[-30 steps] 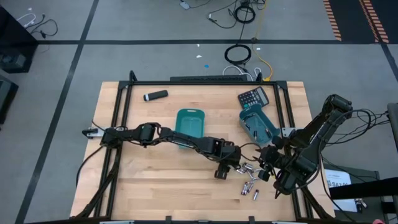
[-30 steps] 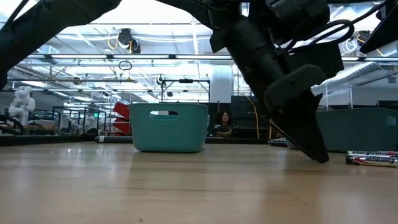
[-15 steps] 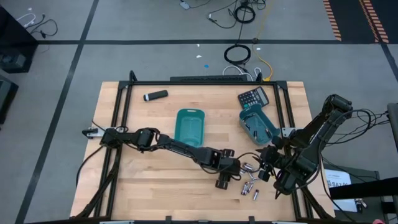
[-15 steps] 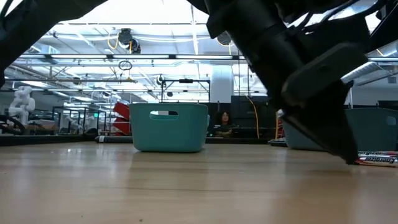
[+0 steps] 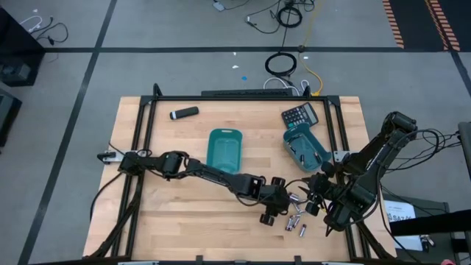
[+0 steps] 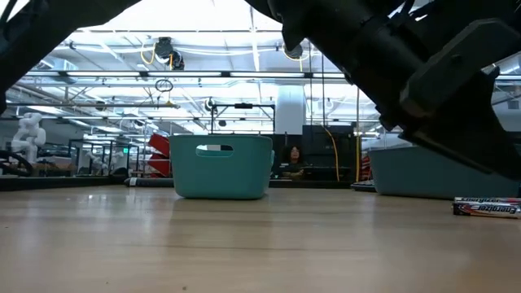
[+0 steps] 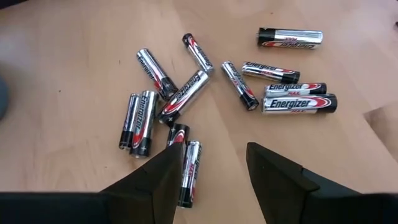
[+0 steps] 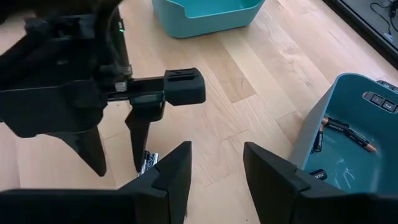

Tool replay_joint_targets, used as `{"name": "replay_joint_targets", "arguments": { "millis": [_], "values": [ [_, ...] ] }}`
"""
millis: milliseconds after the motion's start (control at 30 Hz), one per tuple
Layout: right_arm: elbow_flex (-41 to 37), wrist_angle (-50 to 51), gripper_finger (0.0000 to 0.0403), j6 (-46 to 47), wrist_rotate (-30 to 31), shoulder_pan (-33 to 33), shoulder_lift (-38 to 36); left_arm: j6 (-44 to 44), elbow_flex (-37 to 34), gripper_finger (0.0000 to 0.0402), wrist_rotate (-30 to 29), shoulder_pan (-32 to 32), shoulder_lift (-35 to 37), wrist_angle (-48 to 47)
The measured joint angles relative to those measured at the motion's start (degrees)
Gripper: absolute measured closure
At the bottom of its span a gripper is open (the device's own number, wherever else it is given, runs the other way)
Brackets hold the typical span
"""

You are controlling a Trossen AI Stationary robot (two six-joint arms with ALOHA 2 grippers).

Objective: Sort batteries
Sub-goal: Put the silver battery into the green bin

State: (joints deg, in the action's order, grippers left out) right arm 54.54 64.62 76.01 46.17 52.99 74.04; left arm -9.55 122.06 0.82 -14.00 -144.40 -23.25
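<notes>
Several small silvery and black batteries (image 5: 296, 219) lie loose on their sides on the wooden table near its front right; the left wrist view shows them spread out (image 7: 186, 93). My left gripper (image 5: 271, 215) hovers open at the pile's left edge, fingers slanting down, with bare wood in the gap (image 7: 214, 165) and one battery (image 7: 189, 171) beside a finger. My right gripper (image 5: 315, 200) waits open just right of the pile, nothing between its fingers (image 8: 214, 171). It looks at the left gripper (image 8: 118, 165).
One teal bin (image 5: 224, 151) stands mid-table, a second (image 5: 305, 147) at the right holds a few batteries (image 8: 348, 134). A dark calculator (image 5: 300, 115) lies behind that bin, a black cylinder with a white tip (image 5: 184, 112) at the far left. Bare wood lies at the near left.
My left gripper has swung toward the table's near right, closer to the battery pile, and has tipped its fingers up somewhat. Its fingers have stayed open. The batteries and my right arm have kept still.
</notes>
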Motion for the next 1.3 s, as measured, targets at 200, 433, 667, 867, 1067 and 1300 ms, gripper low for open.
{"name": "replay_joint_targets", "arguments": {
  "millis": [200, 433, 667, 867, 1067, 1300],
  "values": [
    [0.00, 0.00, 0.0266, 0.00, -0.01, -0.01, 0.00, -1.93, 0.13, 0.0213, 0.72, 0.05, -1.26, 0.40],
    [0.00, -0.09, 0.0266, 0.00, 0.00, -0.04, 0.00, -3.35, 0.13, 0.0213, 0.33, -0.02, -2.43, 0.31],
    [0.00, -0.09, 0.0266, 0.24, 0.00, -0.04, 0.00, -3.40, 0.13, 0.0213, 0.11, 0.81, -2.43, 0.22],
    [0.00, -0.09, 0.0266, 0.24, 0.00, -0.04, 0.00, -3.78, 0.13, 0.0213, -0.04, 1.24, -2.43, 0.08],
    [0.00, -0.08, 0.0266, 0.41, 0.00, -0.04, 0.00, -4.56, 0.13, 0.0213, 0.19, 2.06, -2.43, -0.09],
    [-0.02, -0.04, 0.0266, 0.90, 0.00, -0.04, 0.00, -4.84, 0.38, 0.0213, 0.68, 2.04, -3.96, -0.40]
  ]
}}
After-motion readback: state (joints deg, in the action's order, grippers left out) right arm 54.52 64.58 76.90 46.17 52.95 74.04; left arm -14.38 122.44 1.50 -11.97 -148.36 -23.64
